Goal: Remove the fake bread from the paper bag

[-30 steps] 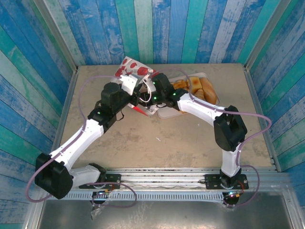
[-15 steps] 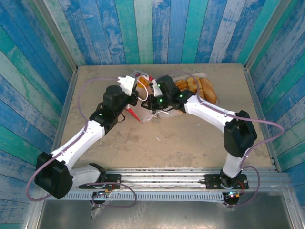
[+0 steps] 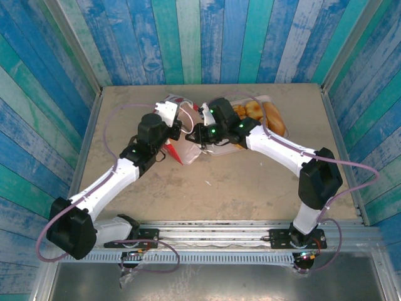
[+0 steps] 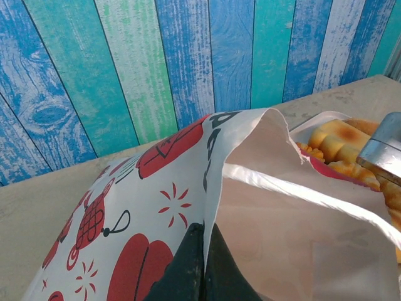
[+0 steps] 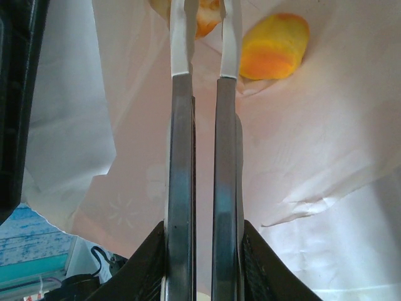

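Fake bread (image 5: 274,55): some pieces in paper bag (image 4: 156,213) | others on tray (image 3: 257,98)

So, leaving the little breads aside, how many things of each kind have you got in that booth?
Robot arms: 2, left arm and right arm
Paper bag: 1
Metal tongs: 1
White tray: 1
Total: 5

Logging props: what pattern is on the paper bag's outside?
The paper bag is white with red motifs, best seen in the left wrist view.
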Available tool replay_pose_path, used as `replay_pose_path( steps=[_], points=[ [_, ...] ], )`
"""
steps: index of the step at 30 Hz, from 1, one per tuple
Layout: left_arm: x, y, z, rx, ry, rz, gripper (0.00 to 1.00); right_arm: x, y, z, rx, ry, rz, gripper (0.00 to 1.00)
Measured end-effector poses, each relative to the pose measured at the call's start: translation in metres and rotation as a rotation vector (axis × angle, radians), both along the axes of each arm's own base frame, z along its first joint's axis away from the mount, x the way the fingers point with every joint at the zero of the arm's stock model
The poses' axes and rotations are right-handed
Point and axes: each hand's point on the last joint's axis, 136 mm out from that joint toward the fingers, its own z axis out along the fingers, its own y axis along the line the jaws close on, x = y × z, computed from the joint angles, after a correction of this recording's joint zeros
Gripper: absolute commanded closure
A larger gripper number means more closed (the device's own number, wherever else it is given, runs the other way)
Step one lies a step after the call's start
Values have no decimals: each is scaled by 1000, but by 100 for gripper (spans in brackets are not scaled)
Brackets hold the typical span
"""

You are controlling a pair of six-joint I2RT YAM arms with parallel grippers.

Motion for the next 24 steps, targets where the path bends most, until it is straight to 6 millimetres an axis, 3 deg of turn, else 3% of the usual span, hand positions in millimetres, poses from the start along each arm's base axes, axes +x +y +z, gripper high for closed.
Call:
replay_pose_path(
  steps=[13, 24],
  points=[
    [5, 12, -2, 2, 1, 77, 100, -16, -13, 15, 4, 11, 2, 99],
    [10, 30, 4, -30, -15, 194, 100, -51, -48, 25, -55, 20, 18, 99]
  ],
)
